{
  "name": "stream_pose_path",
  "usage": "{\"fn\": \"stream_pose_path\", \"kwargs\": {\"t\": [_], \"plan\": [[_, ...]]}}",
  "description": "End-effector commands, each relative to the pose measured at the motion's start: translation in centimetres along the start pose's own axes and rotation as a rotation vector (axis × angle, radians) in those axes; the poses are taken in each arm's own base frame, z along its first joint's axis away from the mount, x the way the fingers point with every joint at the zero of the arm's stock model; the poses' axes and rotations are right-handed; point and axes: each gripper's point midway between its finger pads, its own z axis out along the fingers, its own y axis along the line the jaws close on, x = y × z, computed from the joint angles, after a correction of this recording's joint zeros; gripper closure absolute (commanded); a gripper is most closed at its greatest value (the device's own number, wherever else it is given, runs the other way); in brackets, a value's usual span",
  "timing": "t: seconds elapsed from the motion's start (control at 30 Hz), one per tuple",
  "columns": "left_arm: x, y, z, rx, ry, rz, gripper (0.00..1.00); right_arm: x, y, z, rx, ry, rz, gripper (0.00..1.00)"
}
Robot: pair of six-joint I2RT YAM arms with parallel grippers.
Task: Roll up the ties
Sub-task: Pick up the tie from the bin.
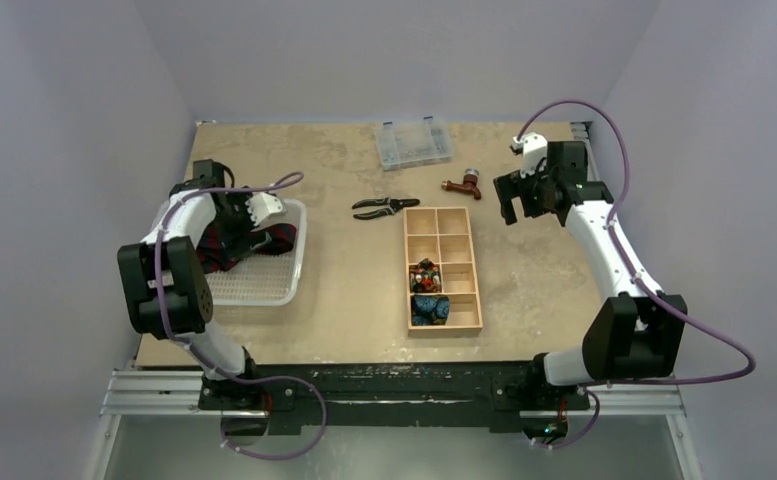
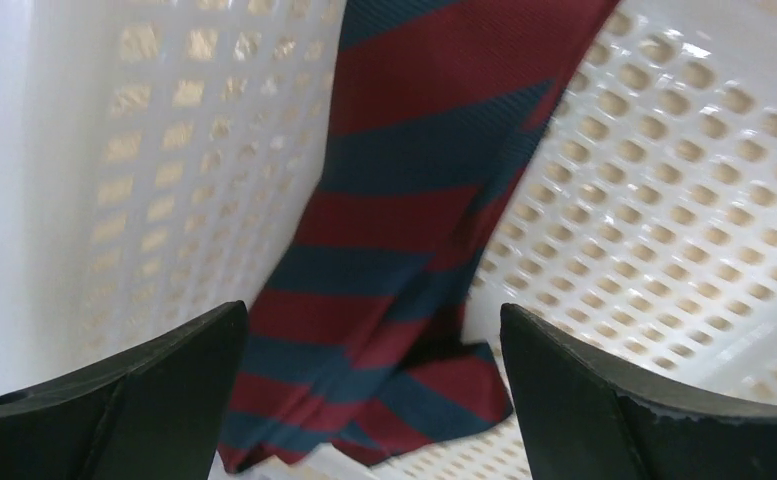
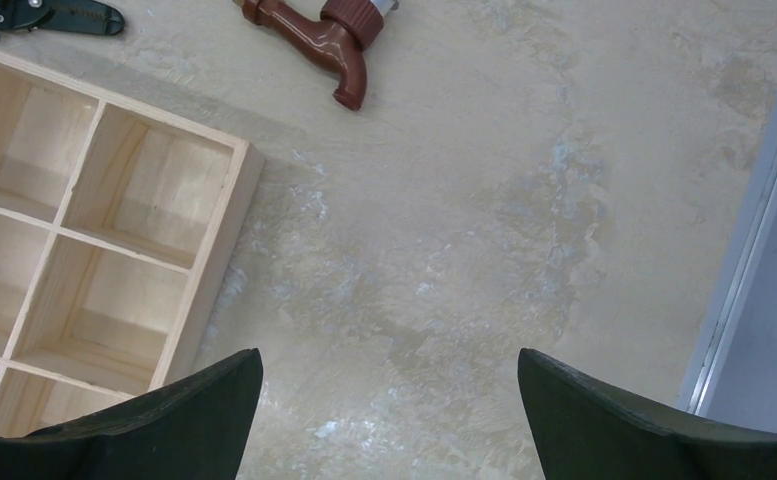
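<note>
Though half hidden from above, plain at the left wrist: striped ties (image 2: 404, 250) in white basket (image 2: 664, 200), left gripper (image 2: 372, 335) spread wide; right gripper (image 3: 389, 375) gaping over table (image 3: 484, 240).

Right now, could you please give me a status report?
Left fingers open, over the ties in white basket. Right fingers open, empty, beside wooden tray. Nothing blocking.

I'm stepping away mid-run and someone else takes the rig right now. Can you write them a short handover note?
The left gripper is open above the striped tie, gripping nothing.
The right gripper is open and empty over the table, beside the wooden box.
The tie lies bunched and unrolled in the white basket.
Done: rolled ties sit in the wooden box.
Left: lift the tie out, lay it flat, roll it.
</note>
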Motion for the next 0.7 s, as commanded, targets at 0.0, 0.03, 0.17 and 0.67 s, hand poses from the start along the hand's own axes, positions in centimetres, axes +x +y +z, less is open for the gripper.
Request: {"fn": "stream_pose_path", "kwargs": {"t": [0.0,0.03,0.17,0.67], "plan": [[-0.7,2.6,2.7,-0.060,-0.005,0.155,0.05,-1.3,-0.4,-0.6,0.005,-0.018,-0.015,0.02],[-0.6,2.8,3.2,-0.064,0.001,0.167,0.06,-1.4,-0.4,-0.5,0.005,-0.017,-0.015,0.02],[-0.2,3.2,5.0,-0.046,0.029,0.186,0.12,-1.6,-0.6,-0.3,0.007,-0.010,-0.022,0.02],[-3.2,3.1,0.4,0.013,-0.039,0.077,1.00,-1.9,0.3,0.8,-0.061,-0.005,-0.024,0.02]]}}
